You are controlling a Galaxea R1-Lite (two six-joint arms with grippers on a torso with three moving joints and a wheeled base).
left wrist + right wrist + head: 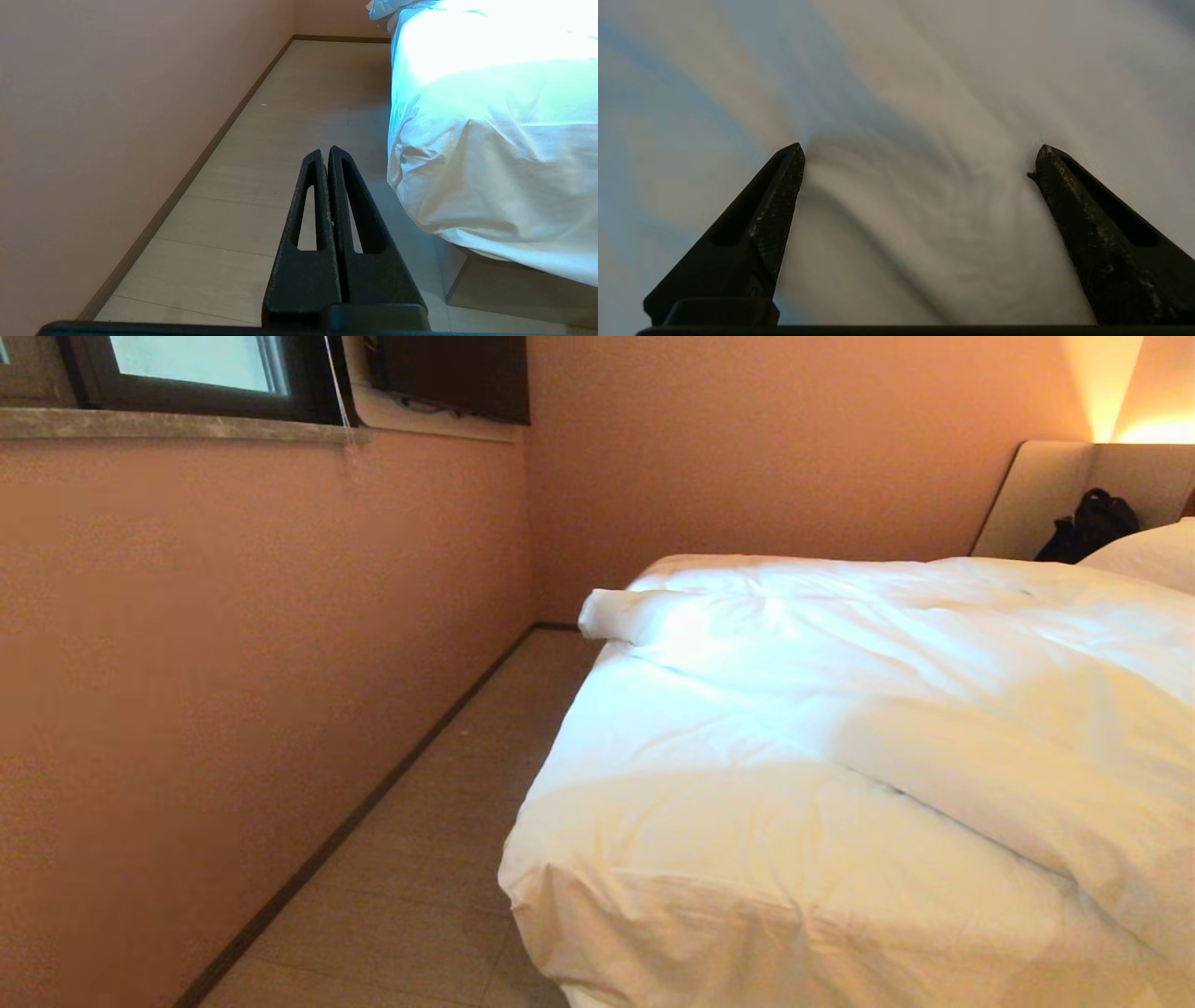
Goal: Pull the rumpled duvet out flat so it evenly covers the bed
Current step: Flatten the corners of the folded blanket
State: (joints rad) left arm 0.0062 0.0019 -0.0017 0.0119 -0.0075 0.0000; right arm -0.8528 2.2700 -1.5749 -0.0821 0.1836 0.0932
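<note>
While its tips move over white cloth, the right gripper [917,158] has its two fingers spread wide, a raised fold of the duvet [896,219] between them and nothing pinched yet; judging from that pose, it is set to close on the fold so the cover can be drawn toward an edge. That arm does not show in the head view, so exactly where on the bed it works cannot be told. Low beside the bed [486,284], the left gripper [325,151] hangs parked over the floor [289,140] with its fingers pressed together and empty, well apart from the draped corner, probably because one arm does this pull alone.

Closest in the head view, the duvet [794,784] spills over the bed's near corner and hangs down its side. Farther along it lies in thick ridges, with one long fold running diagonally and a rolled end [607,614] jutting past the mattress edge toward the wall [233,663], so the cover still looks uneven. At the far end a pillow [1153,553] rests near the headboard [1046,495], with a black bag [1088,527] against it. Nothing seems to block the pull except the duvet's own bulk, though the aisle between bed and wall is narrow
</note>
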